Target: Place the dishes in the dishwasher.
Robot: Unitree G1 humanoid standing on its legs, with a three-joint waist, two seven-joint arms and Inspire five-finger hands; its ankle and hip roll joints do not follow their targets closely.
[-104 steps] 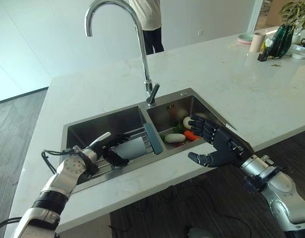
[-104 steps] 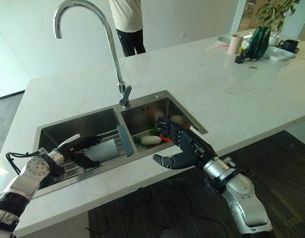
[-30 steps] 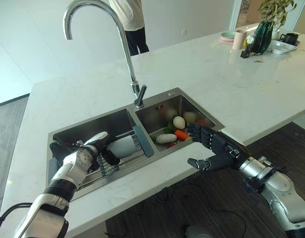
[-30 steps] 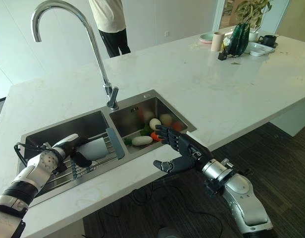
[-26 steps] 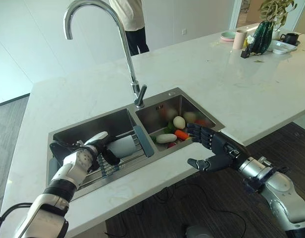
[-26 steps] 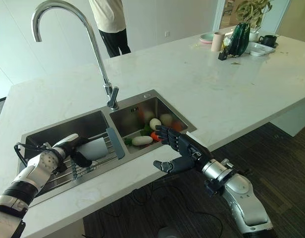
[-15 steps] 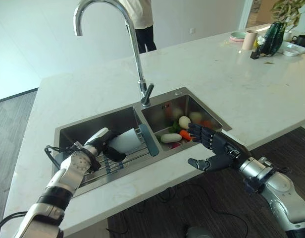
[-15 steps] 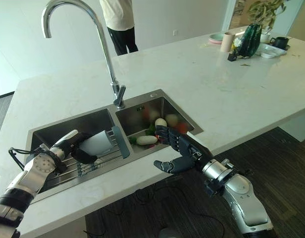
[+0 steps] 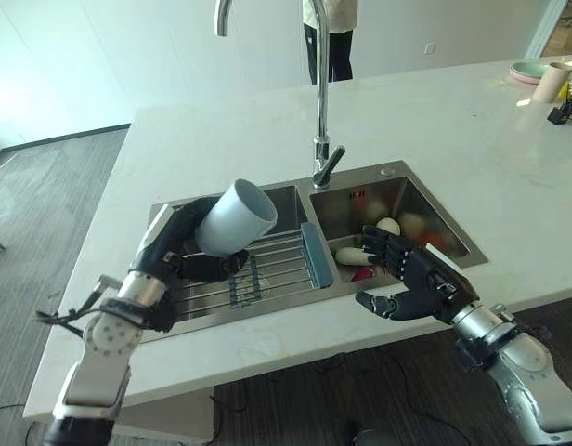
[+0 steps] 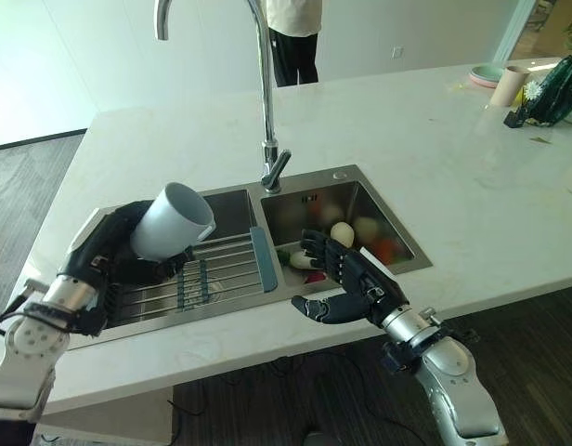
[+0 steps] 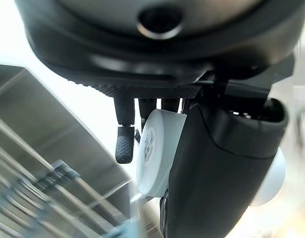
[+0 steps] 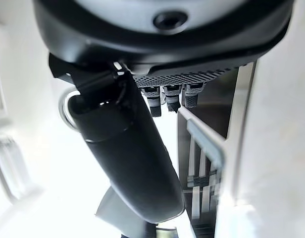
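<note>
A pale grey cup (image 9: 235, 216) is held tilted above the left basin, its mouth turned up and to the right. My left hand (image 9: 170, 253) is shut on it, fingers and thumb wrapped round its body; the left wrist view shows the cup (image 11: 155, 148) pressed behind the thumb. A wire rack (image 9: 272, 268) with a blue-grey end piece (image 9: 314, 255) lies across the left basin below the cup. My right hand (image 9: 411, 283) hovers open and holding nothing over the front edge of the right basin, fingers spread.
The steel double sink (image 9: 267, 327) is set in a white marble counter (image 9: 509, 177). Vegetables (image 10: 342, 234) lie in the right basin. A tall faucet (image 9: 320, 93) rises behind the divider. A person (image 9: 330, 37) stands beyond the counter. A plate (image 10: 486, 72) and a cup (image 10: 507, 85) are at the far right.
My left hand has lifted the cup off the rack and now holds it higher above the left basin. The camera has swung left. The right hand stayed open in place.
</note>
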